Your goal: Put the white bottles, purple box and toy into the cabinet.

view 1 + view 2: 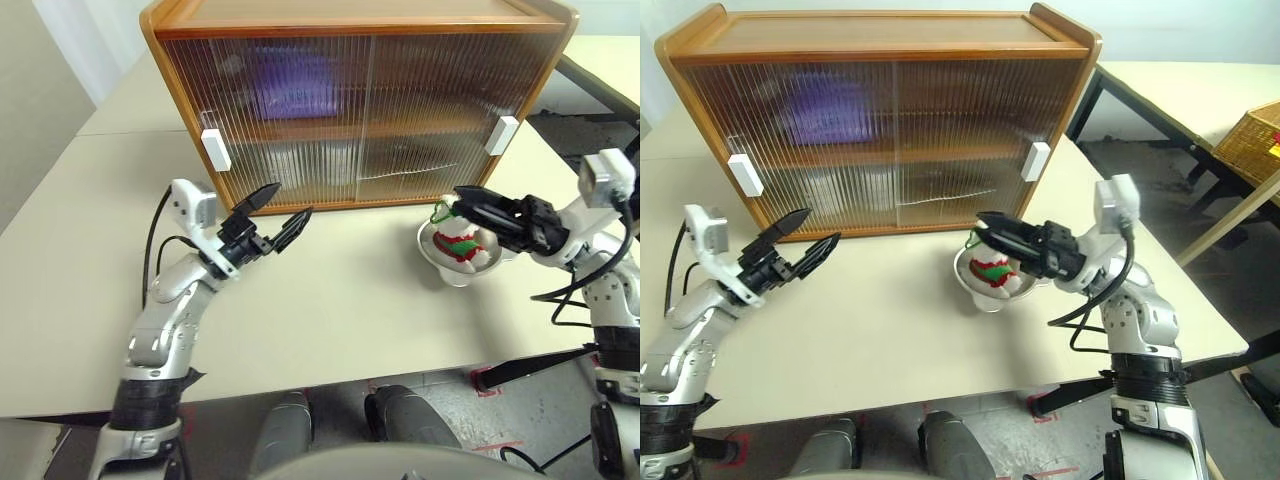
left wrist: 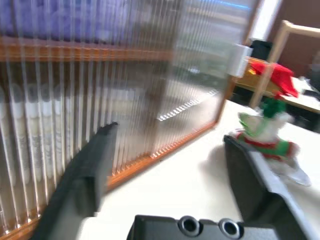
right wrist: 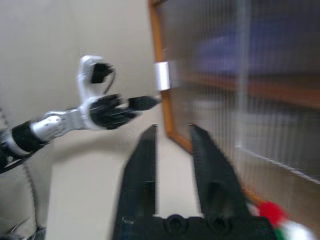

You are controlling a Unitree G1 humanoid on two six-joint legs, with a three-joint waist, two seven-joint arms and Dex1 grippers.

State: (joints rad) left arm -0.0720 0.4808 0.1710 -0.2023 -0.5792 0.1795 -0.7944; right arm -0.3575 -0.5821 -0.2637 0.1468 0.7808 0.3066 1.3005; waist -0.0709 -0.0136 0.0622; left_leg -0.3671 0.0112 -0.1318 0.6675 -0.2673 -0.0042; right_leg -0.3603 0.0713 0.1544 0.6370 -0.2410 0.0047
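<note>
No legible text (none anywhere)

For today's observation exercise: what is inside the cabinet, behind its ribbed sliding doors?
Through the closed doors of the cabinet, a blurred purple shape shows on the upper shelf. Pale shapes sit on the lower shelf, but the ribbed panels hide what they are.

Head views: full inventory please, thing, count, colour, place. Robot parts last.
cabinet: one, orange-brown wood, at the table's back, both ribbed sliding doors shut.
handles: two, white, one on each door's outer edge.
purple box: one, a purple blur behind the doors, upper shelf.
toy: one, white with red and green, in the bowl.
bowl: one, shiny metal, on the table at the cabinet's right front.
tables: two, cream, one under the cabinet, one at the right.
basket: one, wicker, on a table at the far right.
left gripper: black, open, before the left door.
right gripper: black, over the toy.
</note>
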